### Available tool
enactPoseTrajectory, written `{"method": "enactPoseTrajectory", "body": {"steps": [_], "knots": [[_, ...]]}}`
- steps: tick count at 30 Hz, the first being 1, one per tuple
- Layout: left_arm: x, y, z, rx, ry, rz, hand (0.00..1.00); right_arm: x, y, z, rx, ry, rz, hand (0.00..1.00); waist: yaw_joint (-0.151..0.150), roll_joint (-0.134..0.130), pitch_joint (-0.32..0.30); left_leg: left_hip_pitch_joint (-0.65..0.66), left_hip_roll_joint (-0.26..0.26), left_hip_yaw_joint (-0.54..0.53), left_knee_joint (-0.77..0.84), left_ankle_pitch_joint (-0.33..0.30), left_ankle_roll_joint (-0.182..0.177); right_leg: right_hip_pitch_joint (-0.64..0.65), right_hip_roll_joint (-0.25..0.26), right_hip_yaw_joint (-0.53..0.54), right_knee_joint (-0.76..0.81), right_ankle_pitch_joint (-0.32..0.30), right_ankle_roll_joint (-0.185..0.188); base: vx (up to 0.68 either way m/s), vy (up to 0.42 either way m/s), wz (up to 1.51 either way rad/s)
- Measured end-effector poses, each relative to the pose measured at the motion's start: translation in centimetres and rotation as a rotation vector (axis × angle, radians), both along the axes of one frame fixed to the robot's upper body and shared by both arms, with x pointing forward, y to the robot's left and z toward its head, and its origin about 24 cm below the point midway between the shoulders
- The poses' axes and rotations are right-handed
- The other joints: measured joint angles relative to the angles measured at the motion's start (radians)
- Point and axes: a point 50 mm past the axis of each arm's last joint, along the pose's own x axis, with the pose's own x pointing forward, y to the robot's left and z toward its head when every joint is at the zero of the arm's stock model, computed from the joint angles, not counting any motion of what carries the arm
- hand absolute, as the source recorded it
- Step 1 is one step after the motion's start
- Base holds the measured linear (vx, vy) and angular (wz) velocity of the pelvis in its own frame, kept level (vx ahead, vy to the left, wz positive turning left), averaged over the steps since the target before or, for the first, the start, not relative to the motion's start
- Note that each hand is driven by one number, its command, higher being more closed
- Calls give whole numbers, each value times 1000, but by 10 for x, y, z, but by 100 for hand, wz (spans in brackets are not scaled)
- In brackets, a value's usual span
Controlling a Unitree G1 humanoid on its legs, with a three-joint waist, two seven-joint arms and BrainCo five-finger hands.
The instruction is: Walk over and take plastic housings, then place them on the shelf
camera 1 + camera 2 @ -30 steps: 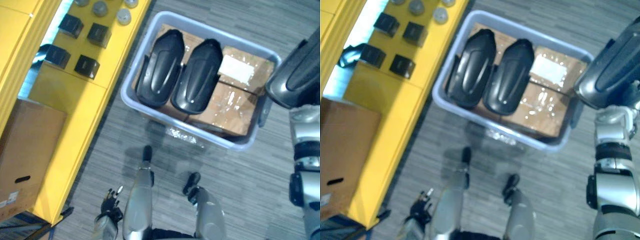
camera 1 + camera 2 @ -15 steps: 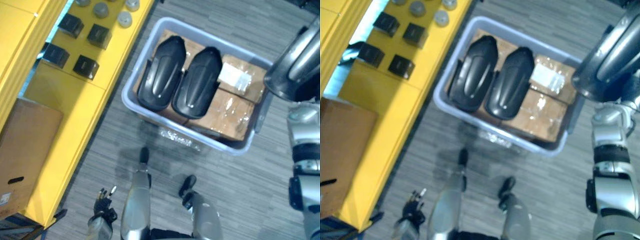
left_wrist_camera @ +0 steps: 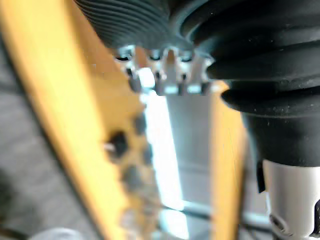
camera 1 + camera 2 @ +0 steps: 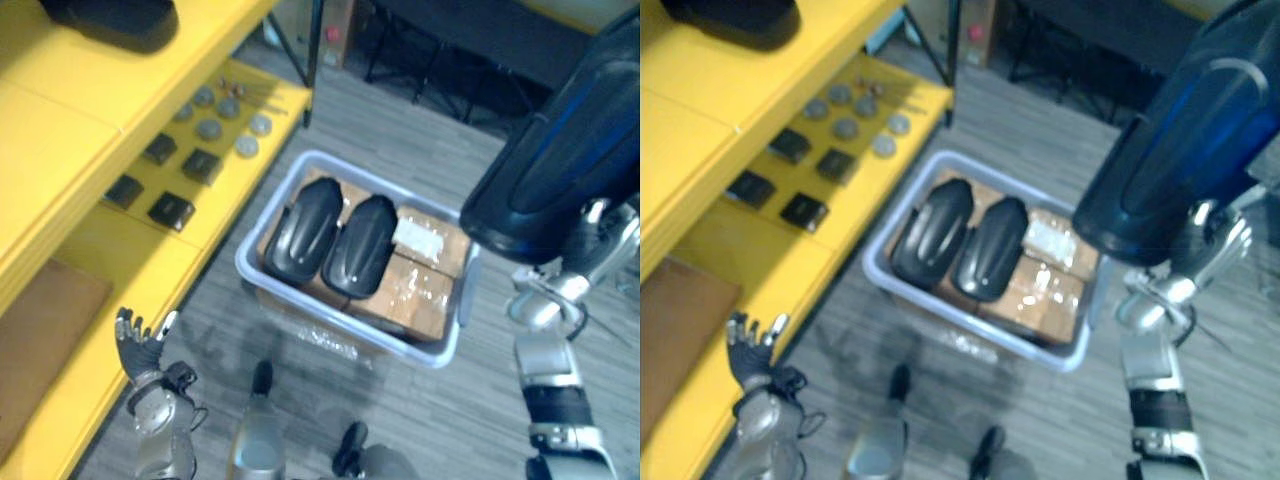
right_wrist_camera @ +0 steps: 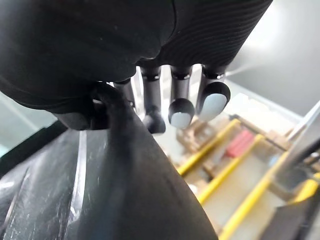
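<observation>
Left eye view: the right hand point(image 4: 592, 232) holds one plastic housing point(image 4: 555, 150) raised at the right side of the grey bin point(image 4: 250, 283). Two more housings point(image 4: 303, 232) lie in the bin's left half. The left hand point(image 4: 140, 345), fingers spread and empty, is near the front edge of the yellow shelf point(image 4: 90, 110). Right wrist view: fingers point(image 5: 180, 105) and thumb clamp the housing's edge.

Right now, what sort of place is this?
Probably a workshop or parts store: a yellow shelf of small parts, and a grey bin of black housings on cardboard boxes.
</observation>
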Motion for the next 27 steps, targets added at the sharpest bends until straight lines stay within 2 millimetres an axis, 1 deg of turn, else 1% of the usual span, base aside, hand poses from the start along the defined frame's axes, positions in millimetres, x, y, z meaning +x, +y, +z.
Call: {"method": "enactPoseTrajectory", "body": {"steps": [1,2,3,4,5,6,7,8,10,11,13,14,15,16,18,19,21,23,24,27], "knots": [[1,-4,3,7,-9,-15,0,0,2,2,-14,-7,8,100,-1,7,-6,5,0,1,0,0,0,5,0,-3,-1,8,-1,5,40,-3],[5,-14,10,18,-36,-73,0,1,11,5,-46,-22,41,100,-2,22,-24,13,-1,1,0,-3,4,11,-1,-7,-3,25,-3,0,47,-2],[7,-18,13,21,-50,-103,0,1,15,5,-63,-25,55,100,-2,25,-31,13,-2,1,0,-3,4,11,-2,-8,-4,29,-5,-7,54,-3],[12,-28,21,26,-78,-176,0,3,23,6,-92,-25,83,100,-3,26,-39,16,-4,2,0,-2,6,13,-8,-9,-4,32,-4,0,0,0],[15,-33,24,28,-91,-218,0,4,27,6,-107,-25,97,100,-3,27,-42,19,-7,3,0,-1,7,15,-12,-10,-4,32,-4,-46,35,-1],[21,-49,29,25,-111,-345,0,8,38,7,-137,-23,133,100,-3,29,-43,32,-13,4,-1,-1,9,28,-18,-11,-5,33,-3,-54,27,-1],[24,-59,30,15,-110,-423,0,10,45,9,-155,-25,160,100,-3,31,-46,37,-15,5,-1,-1,14,32,-21,-11,-5,33,-3,-64,30,-3],[25,-64,30,1,-107,-467,0,12,50,10,-168,-27,180,100,-3,33,-47,41,-16,8,-1,-1,15,34,-23,-11,-5,33,-3,-64,21,-10],[29,-89,22,-90,-64,-651,0,17,67,17,-212,-52,251,100,-4,49,-58,44,-18,28,-6,-6,21,32,-27,-11,-10,32,-3,-92,23,-18],[29,-95,20,-116,-54,-690,0,18,71,19,-224,-56,263,100,-4,53,-60,44,-18,30,-6,-5,21,30,-27,-11,-13,32,-3,-119,8,-23],[28,-110,13,-233,-14,-817,0,20,81,21,-255,-56,311,100,-6,68,-68,42,-24,45,-8,2,22,29,-27,-12,-37,18,1,-120,-13,-22],[27,-113,10,-263,0,-841,0,21,82,20,-259,-50,321,100,-8,75,-72,42,-23,50,-8,4,21,27,-25,-12,-39,15,-2,-98,-15,-14],[26,-121,6,-326,23,-895,0,22,86,17,-268,-28,343,100,-15,91,-82,42,-17,53,-8,12,19,25,-21,-12,-39,10,-3,-71,-10,-6],[25,-123,5,-338,29,-909,0,22,86,16,-271,-22,346,100,-17,96,-84,42,-16,53,-8,15,16,25,-19,-13,-39,10,-3,-73,-21,-3],[24,-130,4,-387,35,-958,0,23,89,14,-295,-2,358,100,-30,110,-93,42,-13,52,-9,25,14,24,-17,-13,-47,10,-3,-62,-15,-1],[24,-130,3,-387,41,-961,0,23,92,12,-307,6,370,100,-35,112,-95,41,-12,53,-9,28,16,24,-16,-12,-50,11,-1,-37,-5,-1],[25,-131,2,-385,46,-967,0,23,97,11,-319,19,395,100,-37,110,-97,35,-12,55,-9,30,14,21,-14,-12,-59,18,0,0,0,0],[26,-135,1,-382,56,-987,0,24,101,8,-334,37,420,100,-36,104,-111,14,-13,54,-9,39,15,6,-13,-13,-61,34,1,11,2,2],[27,-137,1,-378,61,-1004,0,25,105,4,-341,57,445,100,-36,101,-113,9,-14,54,-9,43,16,4,-11,-13,-67,49,4,26,2,3],[28,-139,2,-360,66,-1023,0,27,116,-10,-379,127,497,100,-37,97,-115,10,-17,54,-9,46,17,5,-15,-12,-64,52,5,0,0,0]]}}
